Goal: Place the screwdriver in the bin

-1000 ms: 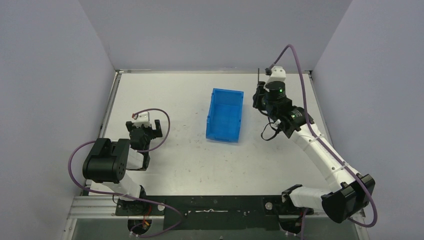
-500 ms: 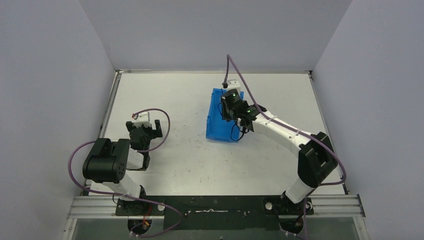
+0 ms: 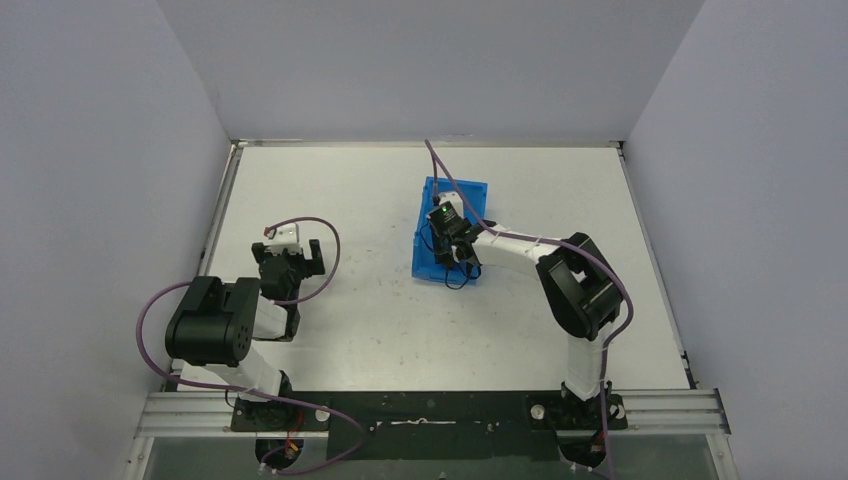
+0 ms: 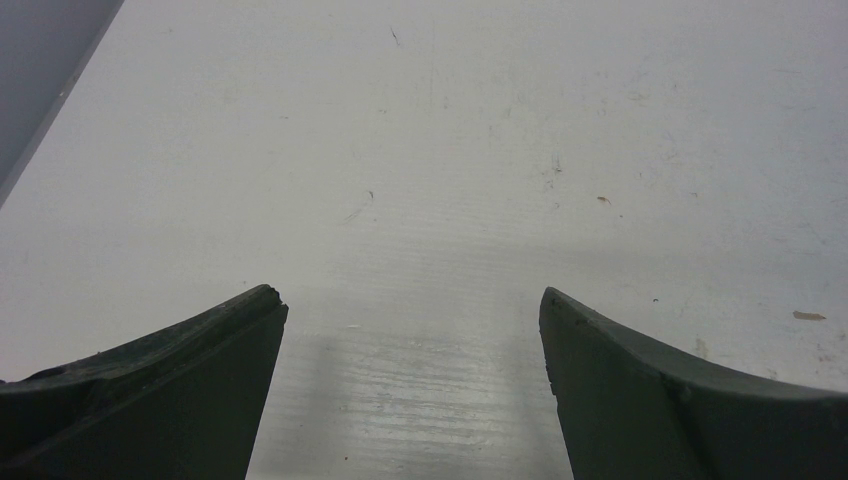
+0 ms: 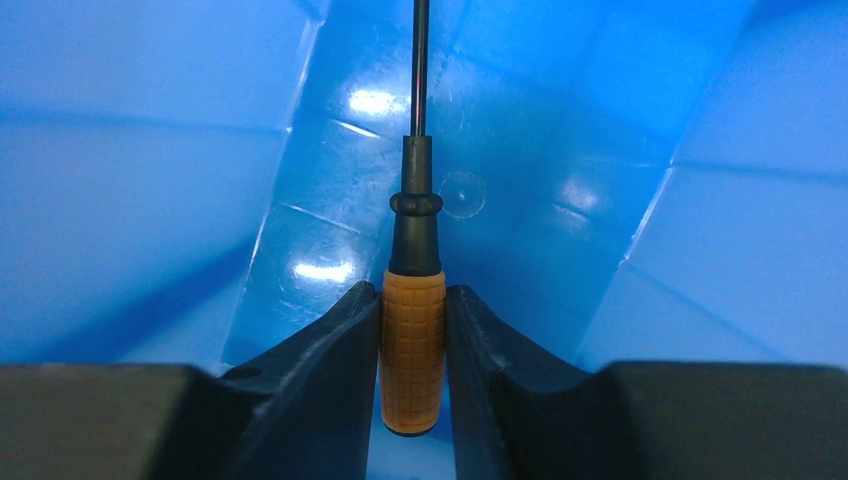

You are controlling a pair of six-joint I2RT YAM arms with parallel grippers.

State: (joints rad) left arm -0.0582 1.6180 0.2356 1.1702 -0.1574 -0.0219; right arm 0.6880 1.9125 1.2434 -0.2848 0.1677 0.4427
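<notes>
The bright blue bin (image 3: 428,245) stands mid-table. My right gripper (image 3: 442,228) is down over the bin, shut on the screwdriver. In the right wrist view the jaws clamp the orange handle (image 5: 412,345) from both sides, and the thin black shaft points ahead over the blue bin floor (image 5: 520,230), with bin walls on both sides. The screwdriver is hidden under the wrist in the top view. My left gripper (image 3: 295,258) is open and empty, low over the bare white table to the left of the bin; its two dark fingers (image 4: 180,390) stand wide apart.
Grey walls enclose the white table (image 3: 340,190) on three sides. A metal rail (image 3: 420,410) with the arm bases runs along the near edge. The right arm's links and purple cable (image 3: 455,185) arch over the bin.
My right arm has swung left from the table's back right to over the bin and lowered the screwdriver into it. The left arm has not moved.
</notes>
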